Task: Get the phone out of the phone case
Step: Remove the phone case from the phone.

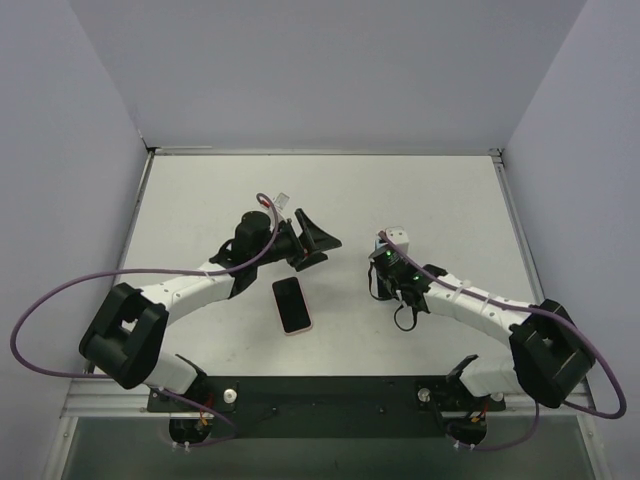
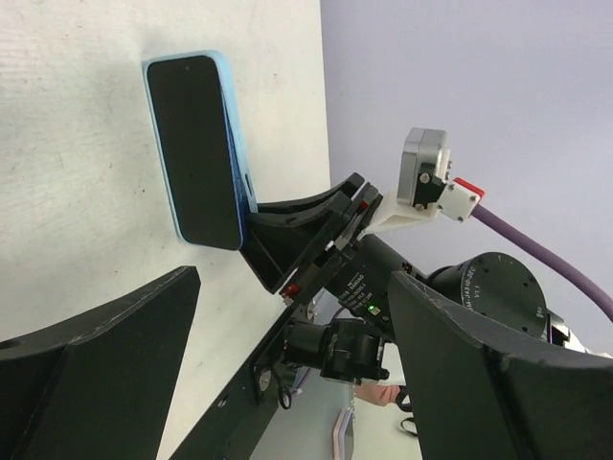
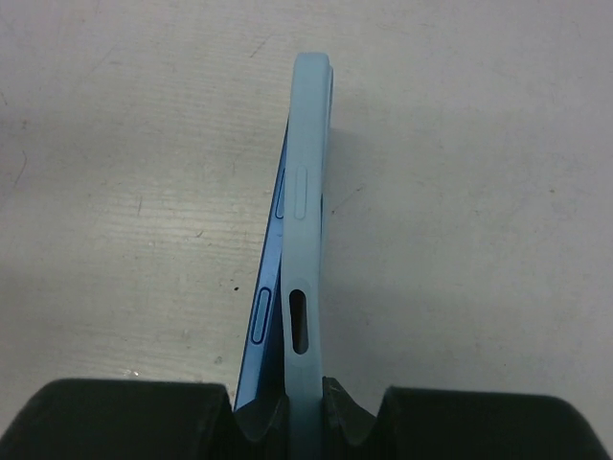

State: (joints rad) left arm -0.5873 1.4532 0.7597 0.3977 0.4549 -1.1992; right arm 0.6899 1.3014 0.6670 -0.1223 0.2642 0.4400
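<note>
My right gripper (image 3: 306,407) is shut on the edge of a light blue phone case (image 3: 305,201), held edge-on over the table. The blue phone (image 3: 261,331) has come away from the case on the left near the jaws; its far end still sits in the case. In the left wrist view the phone's dark screen (image 2: 192,144) faces the camera inside the case (image 2: 233,115), with the right gripper (image 2: 287,235) holding one end. My left gripper (image 1: 322,235) is open and empty, a little left of it; its fingers (image 2: 96,364) are spread wide.
A second phone in a pink case (image 1: 292,304) lies flat, screen up, on the white table (image 1: 440,200) between the arms, near the front. It does not show in the left wrist view (image 2: 343,436). Grey walls enclose the table on three sides.
</note>
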